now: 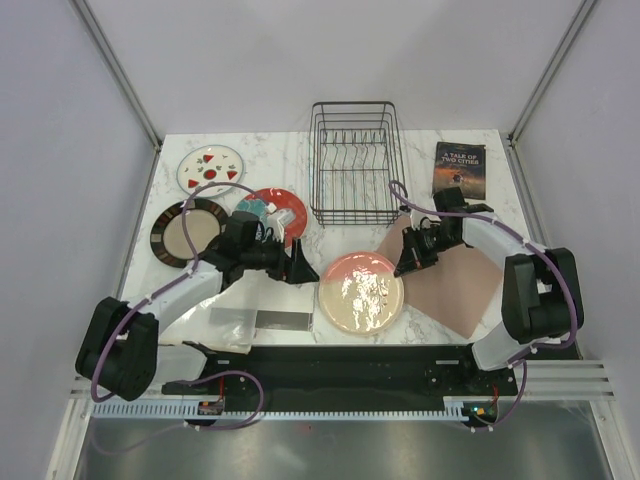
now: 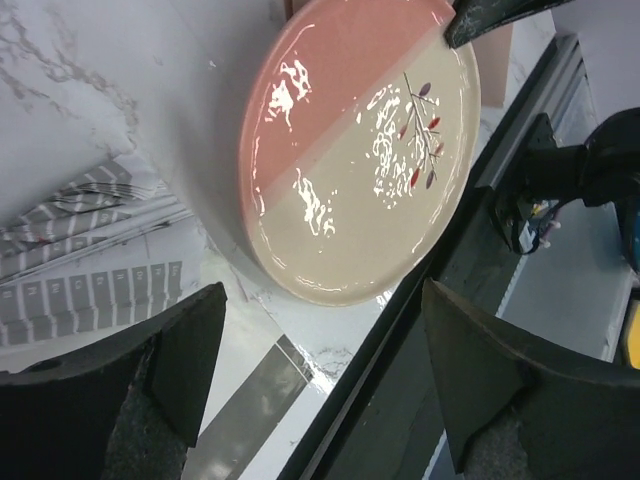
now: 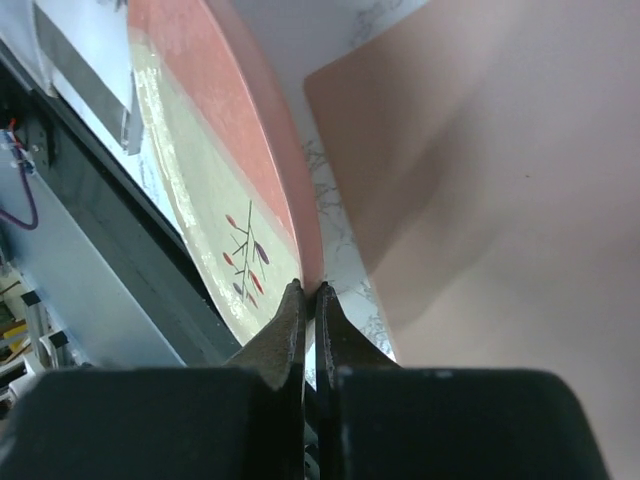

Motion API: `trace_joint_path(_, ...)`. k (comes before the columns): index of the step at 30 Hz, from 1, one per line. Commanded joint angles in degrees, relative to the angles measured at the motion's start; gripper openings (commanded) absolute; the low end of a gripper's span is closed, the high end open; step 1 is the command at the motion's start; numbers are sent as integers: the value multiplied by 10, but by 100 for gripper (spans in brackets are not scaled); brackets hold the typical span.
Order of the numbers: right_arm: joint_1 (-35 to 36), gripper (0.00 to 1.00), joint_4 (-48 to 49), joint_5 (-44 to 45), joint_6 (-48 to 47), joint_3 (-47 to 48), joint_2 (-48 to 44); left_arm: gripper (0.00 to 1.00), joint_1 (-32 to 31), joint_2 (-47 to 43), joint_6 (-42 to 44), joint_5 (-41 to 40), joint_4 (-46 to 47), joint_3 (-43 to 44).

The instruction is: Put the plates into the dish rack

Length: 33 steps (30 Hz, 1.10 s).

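Observation:
The pink-and-cream plate with a twig is at the table's front middle. My right gripper is shut on its right rim, and the plate looks tilted up on that side. My left gripper is open and empty just left of the plate, jaws wide apart. The black wire dish rack stands empty at the back middle. The white plate with red marks, the brown-rimmed plate and the red plate, partly hidden by my left arm, lie at the left.
A pinkish-brown mat lies under my right arm, to the right of the plate. A dark book lies at the back right. Grey printed sheets lie near the front edge.

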Motion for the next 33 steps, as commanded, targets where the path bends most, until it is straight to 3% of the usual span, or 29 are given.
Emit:
trace_joint_path(1, -11, 0, -3, -128, -3, 10, -33, 82, 1, 43, 0, 92, 82, -1)
trace_joint_path(23, -29, 0, -34, -148, -41, 18, -40, 79, 0, 221, 82, 128, 198, 23)
trace_joint_path(29, -29, 0, -32, -137, -43, 18, -37, 71, -5, 287, 74, 183, 224, 63)
trace_joint_path(33, -29, 0, -31, -134, -46, 22, -28, 60, -11, 322, 74, 208, 230, 86)
